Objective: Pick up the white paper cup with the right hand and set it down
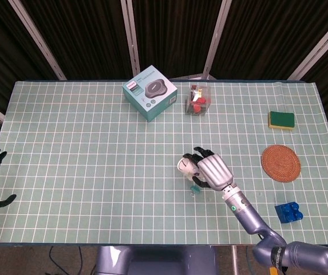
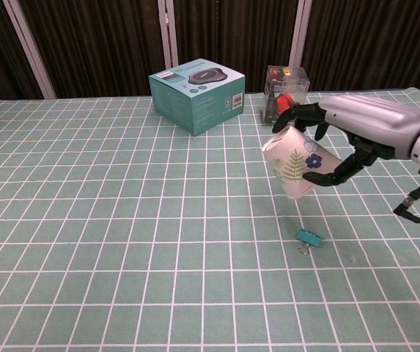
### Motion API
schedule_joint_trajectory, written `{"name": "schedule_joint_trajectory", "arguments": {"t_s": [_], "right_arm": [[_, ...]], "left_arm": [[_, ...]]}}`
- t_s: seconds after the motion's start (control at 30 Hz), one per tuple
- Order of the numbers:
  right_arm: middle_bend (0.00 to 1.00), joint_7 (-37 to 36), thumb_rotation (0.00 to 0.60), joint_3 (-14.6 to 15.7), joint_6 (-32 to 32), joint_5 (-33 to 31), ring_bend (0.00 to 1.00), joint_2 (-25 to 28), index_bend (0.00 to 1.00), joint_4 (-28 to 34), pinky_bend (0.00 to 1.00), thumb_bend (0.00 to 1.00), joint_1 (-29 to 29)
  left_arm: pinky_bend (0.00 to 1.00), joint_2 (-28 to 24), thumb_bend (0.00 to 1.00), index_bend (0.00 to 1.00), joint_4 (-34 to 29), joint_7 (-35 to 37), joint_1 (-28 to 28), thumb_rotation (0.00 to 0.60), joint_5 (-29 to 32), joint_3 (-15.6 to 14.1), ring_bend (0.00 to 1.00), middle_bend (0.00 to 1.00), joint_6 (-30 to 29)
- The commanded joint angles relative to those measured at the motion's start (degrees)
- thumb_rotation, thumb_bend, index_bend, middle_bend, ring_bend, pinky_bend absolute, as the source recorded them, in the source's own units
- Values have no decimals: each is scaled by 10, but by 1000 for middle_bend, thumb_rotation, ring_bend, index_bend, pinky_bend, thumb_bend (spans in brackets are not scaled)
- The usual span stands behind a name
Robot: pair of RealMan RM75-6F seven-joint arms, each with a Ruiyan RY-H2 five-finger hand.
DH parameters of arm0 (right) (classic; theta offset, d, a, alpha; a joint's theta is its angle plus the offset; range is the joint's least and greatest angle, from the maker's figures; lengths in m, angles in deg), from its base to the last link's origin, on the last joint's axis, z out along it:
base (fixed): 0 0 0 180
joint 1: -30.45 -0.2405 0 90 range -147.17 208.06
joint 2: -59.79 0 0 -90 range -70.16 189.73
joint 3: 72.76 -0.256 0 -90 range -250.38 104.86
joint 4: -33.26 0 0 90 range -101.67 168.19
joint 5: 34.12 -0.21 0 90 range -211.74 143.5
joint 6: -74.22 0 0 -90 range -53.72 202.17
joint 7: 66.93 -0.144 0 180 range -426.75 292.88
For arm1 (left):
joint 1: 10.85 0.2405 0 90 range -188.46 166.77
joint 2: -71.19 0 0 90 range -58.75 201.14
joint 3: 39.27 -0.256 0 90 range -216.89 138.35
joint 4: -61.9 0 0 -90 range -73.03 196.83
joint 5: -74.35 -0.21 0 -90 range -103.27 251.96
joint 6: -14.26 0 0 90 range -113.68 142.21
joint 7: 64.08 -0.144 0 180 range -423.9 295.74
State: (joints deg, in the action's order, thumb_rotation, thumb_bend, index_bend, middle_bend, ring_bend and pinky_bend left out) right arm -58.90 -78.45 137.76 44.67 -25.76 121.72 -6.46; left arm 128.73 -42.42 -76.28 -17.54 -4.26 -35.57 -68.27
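R hand (image 2: 341, 136) holds white paper cup (image 2: 299, 165) clear of table (image 2: 85, 220), fingers wrapped over top and far side, thumb under. Cup tilted, leaf and blue flower print facing cam. Small teal binder clip (image 2: 309, 237) on cloth below hand, well apart from cup. Clear box w/ red bits (image 2: 286, 94) just behind hand, partly hidden by fingers. Teal carton (image 2: 196, 94) further off to hand's left, near back edge. Black cable (image 2: 418, 213) trails under wrist. L hand open and empty at left edge of head view.
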Motion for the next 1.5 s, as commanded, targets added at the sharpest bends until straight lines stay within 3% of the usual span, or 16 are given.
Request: {"name": "schedule_joint_trajectory", "arguments": {"t_s": [0.03, 0.23, 0.63, 1.23, 1.37, 1.5], "right_arm": [[379, -47, 600, 7, -12, -11, 154, 12, 240, 28, 273, 286, 18], [378, -70, 600, 20, -5, 10, 147, -14, 240, 4, 235, 287, 28], [379, -74, 600, 12, 28, 42, 121, -96, 241, -78, 216, 287, 33], [374, -90, 600, 24, 26, 58, 105, -112, 240, -124, 206, 287, 43], [322, -98, 600, 28, 24, 62, 75, -109, 238, -130, 183, 286, 46], [227, -108, 600, 35, 14, 65, 22, -102, 176, -130, 145, 284, 47]], "left_arm": [[0, -1, 0, 0, -2, 1, 1, 600, -4, -2, 0, 0, -2], [0, -1, 0, 0, -2, 1, 2, 600, -8, -3, 0, 0, -5], [0, -3, 0, 0, -2, 3, 2, 600, -8, -3, 0, 0, -3], [0, -5, 0, 0, -4, 7, 3, 600, -9, -2, 0, 0, -5], [0, -6, 0, 0, -4, 7, 3, 600, -10, -2, 0, 0, -5], [0, -6, 0, 0, -4, 7, 3, 600, -10, -2, 0, 0, -5]]}}
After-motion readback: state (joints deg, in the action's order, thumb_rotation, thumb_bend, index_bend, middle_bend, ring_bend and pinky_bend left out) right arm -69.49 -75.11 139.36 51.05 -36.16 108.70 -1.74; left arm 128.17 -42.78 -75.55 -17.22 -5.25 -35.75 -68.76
